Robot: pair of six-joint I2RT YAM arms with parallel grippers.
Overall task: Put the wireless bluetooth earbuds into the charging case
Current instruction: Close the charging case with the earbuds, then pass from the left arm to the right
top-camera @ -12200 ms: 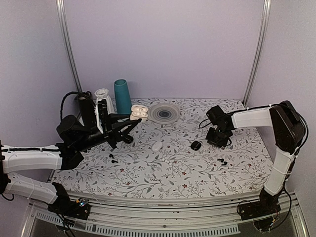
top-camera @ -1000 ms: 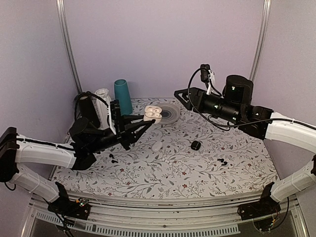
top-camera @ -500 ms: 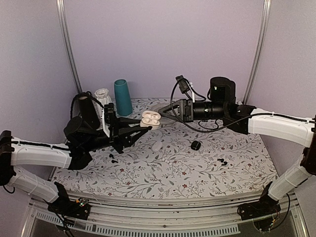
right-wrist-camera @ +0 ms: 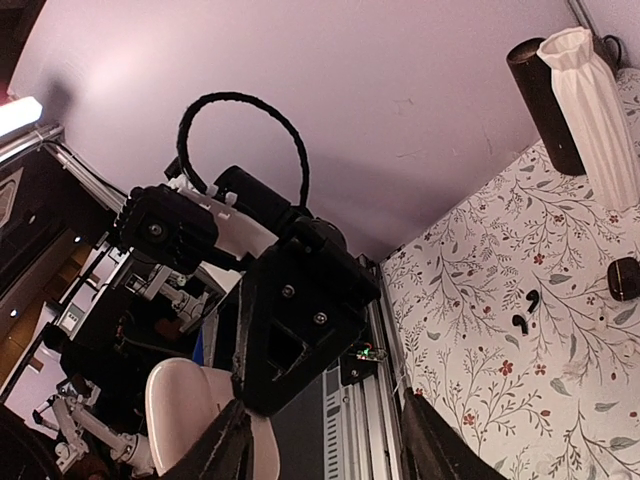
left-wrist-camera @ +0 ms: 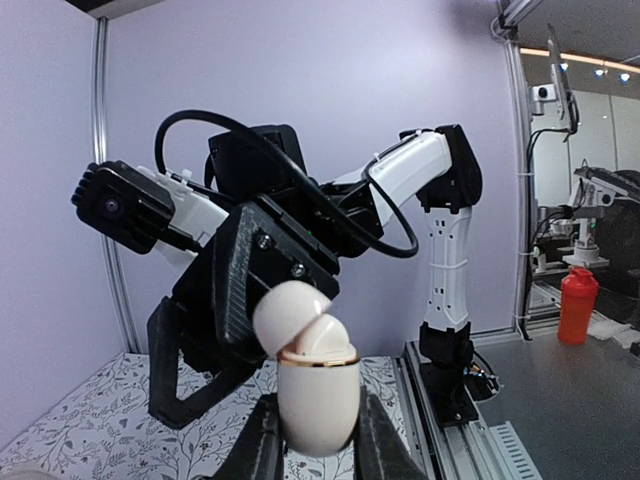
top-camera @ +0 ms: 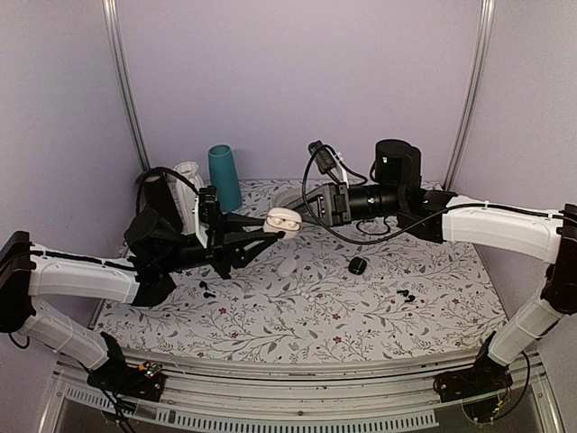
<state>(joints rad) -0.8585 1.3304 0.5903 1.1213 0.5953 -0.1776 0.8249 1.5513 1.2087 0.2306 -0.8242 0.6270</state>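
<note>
My left gripper (top-camera: 275,225) is shut on the white charging case (top-camera: 284,217) and holds it in the air above the table's back middle. In the left wrist view the case (left-wrist-camera: 318,395) stands upright between my fingers, its lid (left-wrist-camera: 290,313) tilted partly down over the body. The white earbuds do not show clearly; a pale rounded shape sits under the lid. My right gripper (top-camera: 302,208) is open and empty, right against the case's lid side. In the right wrist view the case (right-wrist-camera: 185,415) is at the lower left, beside my right fingers (right-wrist-camera: 235,450).
A teal cup (top-camera: 223,176), a white vase (top-camera: 187,179) and a dark cylinder (top-camera: 151,194) stand at the back left. A white oval pebble (top-camera: 287,267), a black round case (top-camera: 358,265) and black earbuds (top-camera: 406,295) (top-camera: 206,289) lie on the floral table.
My right arm has swung left and up to the case. The case's lid, open with both wells showing a second ago, is now partly down. My left gripper has shifted slightly.
</note>
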